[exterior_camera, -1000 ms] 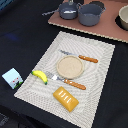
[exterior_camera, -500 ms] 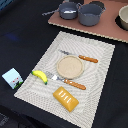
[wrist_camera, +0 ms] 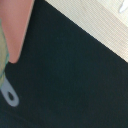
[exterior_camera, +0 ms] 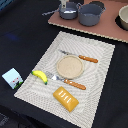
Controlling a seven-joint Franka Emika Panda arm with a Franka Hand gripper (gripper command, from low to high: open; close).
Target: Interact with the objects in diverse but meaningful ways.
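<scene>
Here the yellow banana (exterior_camera: 39, 76) lies near the pale blue carton (exterior_camera: 12, 78), while a jaw tip shows at the top edge.

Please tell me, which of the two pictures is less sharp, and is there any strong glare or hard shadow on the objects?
Exterior view: low resolution and soft, but the banana, the yellow-orange slab and the carton stay recognisable; light is even, shadows faint, no strong glare. Wrist view: much blurrier, very close, mostly dark cloth with one corner of the placemat; no gripper fingers are recognisable.

Open dark tabletop (exterior_camera: 25, 30) beside crowded placemat (exterior_camera: 100, 65)
</scene>
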